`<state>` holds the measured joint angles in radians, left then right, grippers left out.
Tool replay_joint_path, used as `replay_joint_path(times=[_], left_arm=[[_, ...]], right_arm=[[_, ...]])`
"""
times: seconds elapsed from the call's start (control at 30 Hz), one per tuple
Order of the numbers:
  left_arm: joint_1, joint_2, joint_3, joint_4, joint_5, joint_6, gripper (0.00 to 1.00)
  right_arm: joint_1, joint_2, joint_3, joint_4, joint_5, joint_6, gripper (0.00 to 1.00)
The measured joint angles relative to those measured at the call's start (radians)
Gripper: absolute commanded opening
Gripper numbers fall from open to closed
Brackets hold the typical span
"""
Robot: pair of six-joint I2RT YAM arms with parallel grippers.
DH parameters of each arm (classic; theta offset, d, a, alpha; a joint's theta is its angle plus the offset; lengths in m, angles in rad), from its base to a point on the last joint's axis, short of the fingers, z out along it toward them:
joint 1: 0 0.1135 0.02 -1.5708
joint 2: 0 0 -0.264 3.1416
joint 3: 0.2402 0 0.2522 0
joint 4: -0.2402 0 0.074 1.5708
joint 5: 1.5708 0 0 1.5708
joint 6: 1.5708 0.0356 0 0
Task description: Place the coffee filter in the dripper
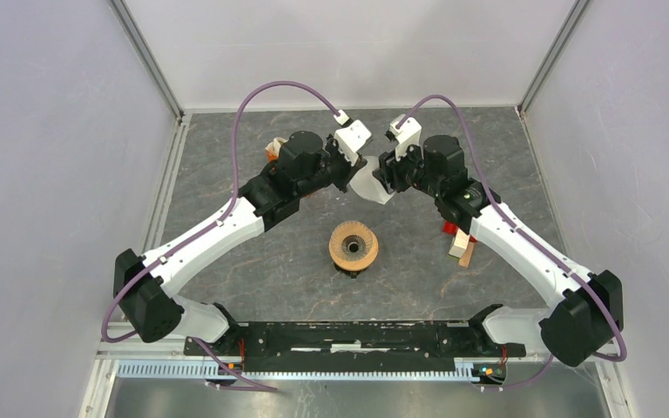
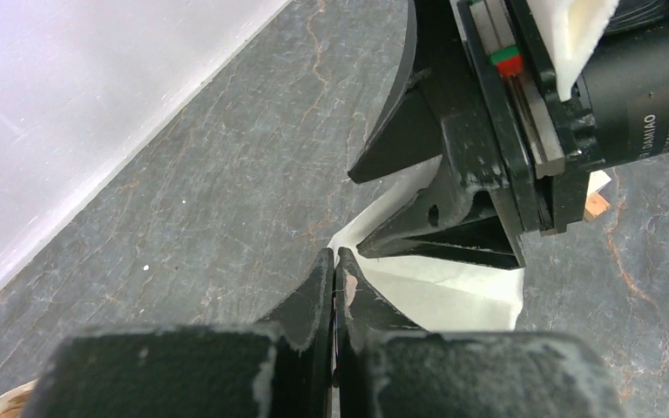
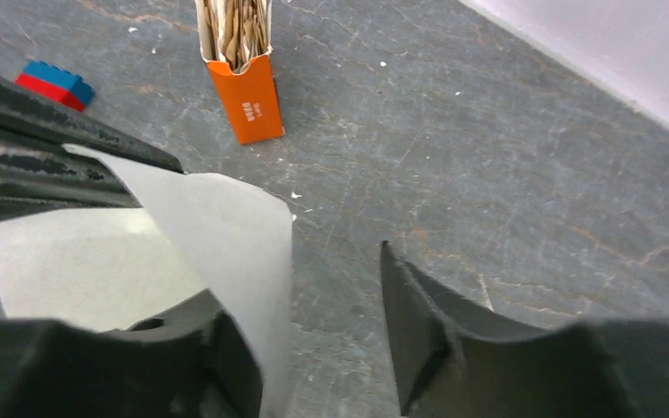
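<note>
The white paper coffee filter hangs in the air between the two arms, behind the dripper, a ribbed cone in a tan wooden ring standing mid-table. My left gripper is shut, pinching the coffee filter at its edge. My right gripper is open. One wall of the coffee filter runs down along the inside of its left finger, and the right finger stands apart from the paper. Seen from above, both grippers meet at the filter, the left gripper facing the right gripper.
An orange box of paper filters stands on the grey table behind the left arm, the same orange box partly hidden from above. A blue and red brick lies nearby. Red and wooden blocks sit under the right arm. White walls enclose three sides.
</note>
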<state>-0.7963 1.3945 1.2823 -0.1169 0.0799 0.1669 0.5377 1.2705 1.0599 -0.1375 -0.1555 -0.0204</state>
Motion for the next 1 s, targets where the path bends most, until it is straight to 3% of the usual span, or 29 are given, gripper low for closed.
replay_joint_path(times=[0.17,0.6,0.87,1.0], left_arm=[[0.0,0.0,-0.001,0.001,-0.011,0.001,0.04],[-0.002,0.0,-0.024,0.015,0.062,-0.001,0.02],[-0.002,-0.001,-0.032,0.018,0.057,0.0,0.02],[-0.002,-0.003,-0.034,0.018,0.047,0.0,0.02]], right_arm=[[0.0,-0.013,0.0,0.001,-0.015,-0.008,0.64],[0.0,-0.024,0.0,0.008,-0.061,-0.012,0.44],[0.0,-0.024,0.0,0.008,-0.036,-0.014,0.46],[0.001,-0.024,-0.003,0.011,-0.059,-0.014,0.4]])
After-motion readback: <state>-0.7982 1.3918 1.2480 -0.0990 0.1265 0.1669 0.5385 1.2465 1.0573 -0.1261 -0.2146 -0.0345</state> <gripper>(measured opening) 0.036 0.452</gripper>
